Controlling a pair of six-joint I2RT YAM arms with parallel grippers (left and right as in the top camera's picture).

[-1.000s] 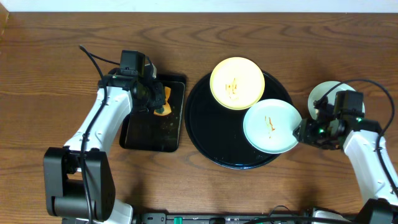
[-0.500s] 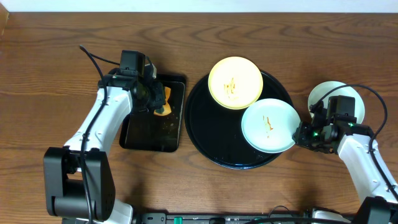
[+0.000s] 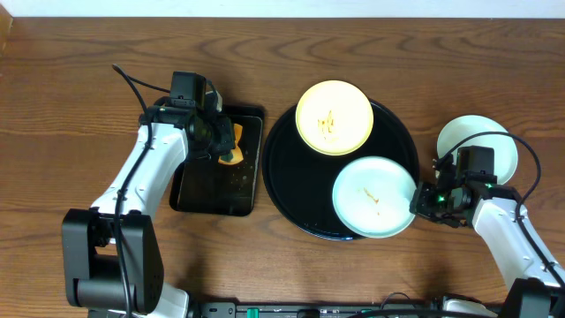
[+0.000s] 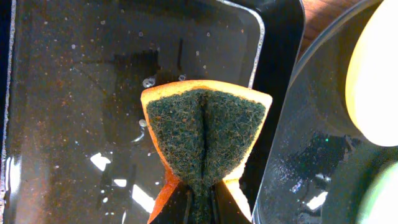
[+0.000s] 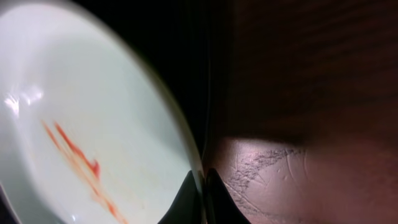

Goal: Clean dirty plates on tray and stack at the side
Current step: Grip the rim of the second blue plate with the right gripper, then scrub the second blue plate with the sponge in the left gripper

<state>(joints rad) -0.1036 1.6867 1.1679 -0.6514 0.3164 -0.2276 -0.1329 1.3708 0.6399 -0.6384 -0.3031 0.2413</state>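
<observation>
The round black tray [image 3: 296, 177] holds a pale yellow plate [image 3: 335, 117] with an orange smear at its far edge. My right gripper [image 3: 417, 201] is shut on the rim of a pale blue-white plate [image 3: 371, 196], which bears an orange smear [image 5: 78, 158] and hangs over the tray's right front. A second pale blue-white plate [image 3: 481, 137] lies on the bare wood at the right. My left gripper [image 3: 231, 150] is shut on a folded orange sponge with a green scouring face [image 4: 205, 134], above the rectangular tray [image 4: 68, 112].
The small rectangular black tray [image 3: 207, 190] sits left of the round tray and has water drops on it. The wooden tabletop [image 3: 71, 106] spreads around both trays. The table's far edge runs along the top of the overhead view.
My right gripper has drawn the blue-white plate left and toward the front of the tray, and the plate looks more level. The left arm and sponge have not moved.
</observation>
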